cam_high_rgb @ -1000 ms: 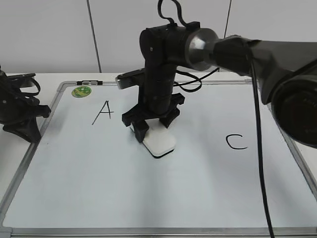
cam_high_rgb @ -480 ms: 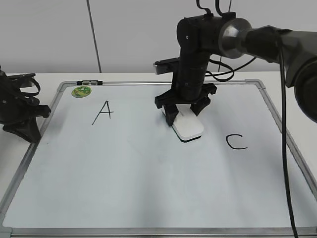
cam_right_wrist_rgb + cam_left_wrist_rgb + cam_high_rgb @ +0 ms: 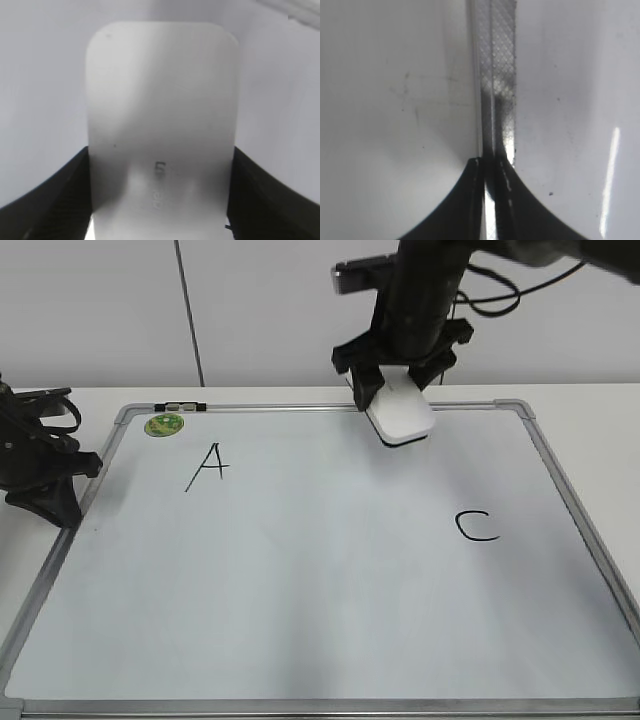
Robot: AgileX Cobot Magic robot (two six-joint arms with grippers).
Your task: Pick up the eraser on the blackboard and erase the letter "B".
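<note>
We log the right gripper (image 3: 400, 380) clamped on the eraser (image 3: 400, 412), one black finger against each long side; in the right wrist view the eraser (image 3: 161, 130) fills the frame, with faint grey print on its top and the fingers (image 3: 55, 190) pressed to its edges. In the exterior view the eraser hangs tilted at the far edge of the whiteboard (image 3: 300, 590), right of centre, over the far frame rail; we cannot tell whether its lower end touches the surface.

On the board we read a black "A" (image 3: 208, 466) at far left and a black "C" (image 3: 477, 526) at right. The stretch between them shows bare white; we find no "B" stroke there. A round green magnet (image 3: 165, 424) sits in the far left corner, and a small marker-like item (image 3: 181, 406) lies on the far rail beside it.

The left gripper (image 3: 45, 475) rests on the board's left frame rail. In its wrist view the left gripper (image 3: 490, 165) has its dark fingers nearly together, over the board's metal frame rail (image 3: 497, 75), holding nothing.
</note>
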